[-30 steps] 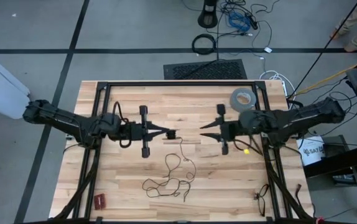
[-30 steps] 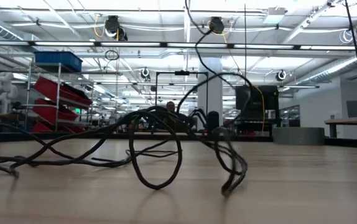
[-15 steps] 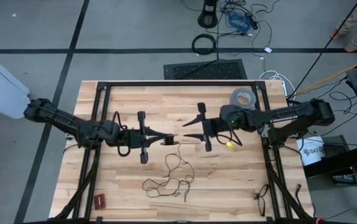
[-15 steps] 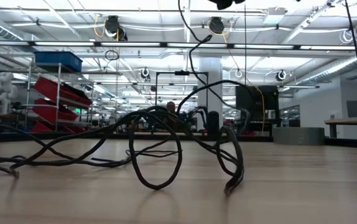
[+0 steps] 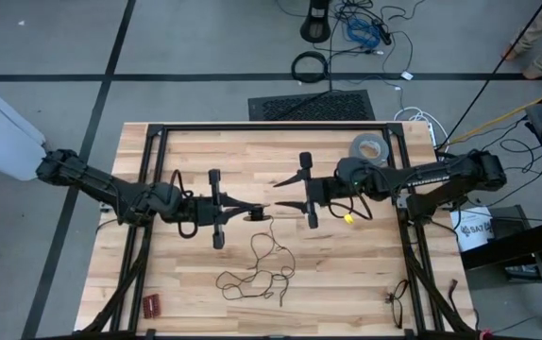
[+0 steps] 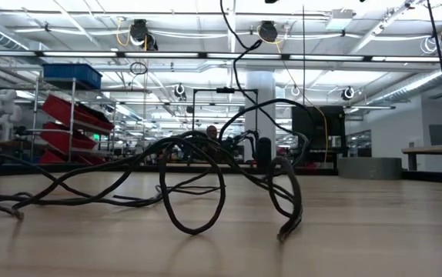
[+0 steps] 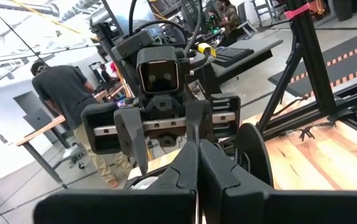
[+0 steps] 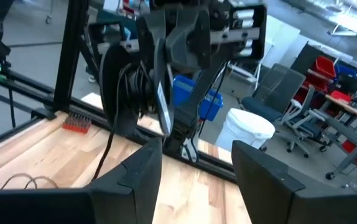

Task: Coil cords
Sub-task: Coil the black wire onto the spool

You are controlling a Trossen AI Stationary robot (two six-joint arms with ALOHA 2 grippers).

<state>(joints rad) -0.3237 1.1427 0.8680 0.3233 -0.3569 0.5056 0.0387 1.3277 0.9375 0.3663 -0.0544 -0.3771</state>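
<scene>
We see the thin black cord (image 5: pixel 257 274) lying in a loose tangle on the wooden bench (image 5: pixel 186 156), in the lower middle of the high view. Its long axis goes roughly up and down the frame: one strand rises from the tangle up to the left gripper (image 5: pixel 263 213), near the centre. The jaws of this gripper are closed, and they seem to pinch the rim of a black spool that the cord hangs from. The right gripper (image 5: pixel 285 194) faces it from the right, just beside it, with jaws partly open and holding nothing. In the low view the cord (image 6: pixel 194 185) makes several loops on the bench, and one strand climbs out of the top of the frame. A grey tape roll (image 5: pixel 369 148) lies in the upper right of the bench.
</scene>
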